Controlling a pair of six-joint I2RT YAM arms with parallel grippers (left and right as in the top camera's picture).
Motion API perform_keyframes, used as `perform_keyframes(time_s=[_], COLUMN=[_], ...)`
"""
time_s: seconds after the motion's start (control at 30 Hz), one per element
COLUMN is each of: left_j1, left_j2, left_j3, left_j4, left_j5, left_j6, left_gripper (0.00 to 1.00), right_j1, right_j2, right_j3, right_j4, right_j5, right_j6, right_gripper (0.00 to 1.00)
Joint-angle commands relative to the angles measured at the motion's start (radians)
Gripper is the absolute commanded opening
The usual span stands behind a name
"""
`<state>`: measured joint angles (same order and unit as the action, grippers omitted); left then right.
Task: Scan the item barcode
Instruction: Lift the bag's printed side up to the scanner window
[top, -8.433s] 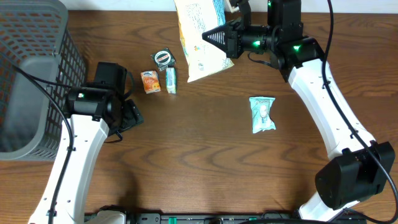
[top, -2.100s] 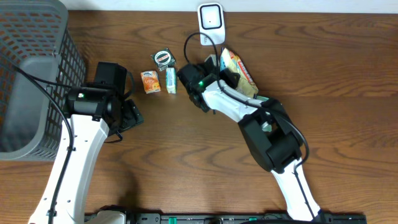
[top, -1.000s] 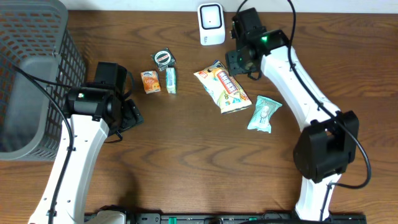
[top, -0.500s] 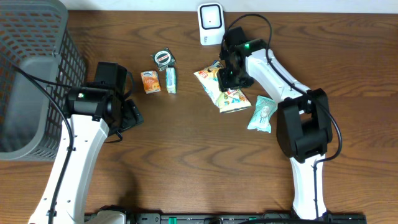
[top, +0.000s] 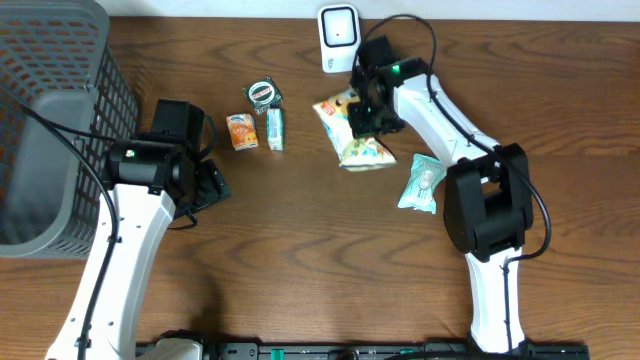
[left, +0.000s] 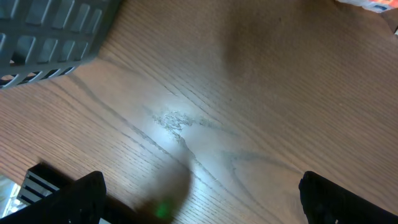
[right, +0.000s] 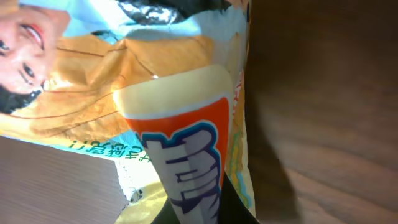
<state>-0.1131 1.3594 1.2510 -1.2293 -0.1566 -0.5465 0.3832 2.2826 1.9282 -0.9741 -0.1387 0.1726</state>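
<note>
Just below the scanner (top: 339, 38), the right gripper (top: 363, 114) pinches the snack bag (top: 352, 146) near its edge — lifted, the slick film could slip out or turn its barcode away — while the left gripper (left: 200, 198), far left of it, hangs with jaws spread.

Your overhead view is evenly lit and sharp. Glare whitens the counter (left: 177, 121) under your left wrist; the right wrist shows a blurred, close bag (right: 180, 112).
</note>
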Motion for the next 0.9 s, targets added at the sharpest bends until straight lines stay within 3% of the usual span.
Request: perform_keyframes(time_s=[0.0,0.13,0.43,0.87], left_j1=[0.003,0.003,0.003,0.003], left_j2=[0.002,0.002,0.002,0.002], left_j3=[-0.004,-0.004,-0.004,-0.004], left_j4=[-0.003,-0.003,-0.003,-0.003], left_j5=[-0.01,-0.01,-0.01,-0.01], left_j6=[-0.005,-0.005,-0.005,-0.005], left_gripper=[0.98,0.97,0.98,0.98], right_j1=[0.003,0.004,0.005,0.006], right_j2=[-0.049,-0.059,-0.055,-0.055], right_j3=[0.123,0.194,0.154,0.061], right_j4=[0.029,0.142,0.494,0.917], right_j5=[0.036,0.127,0.306,0.312], right_j6=[0.046,0.088,0.089,0.093], right_gripper=[0.01,0.01,0.01,0.01])
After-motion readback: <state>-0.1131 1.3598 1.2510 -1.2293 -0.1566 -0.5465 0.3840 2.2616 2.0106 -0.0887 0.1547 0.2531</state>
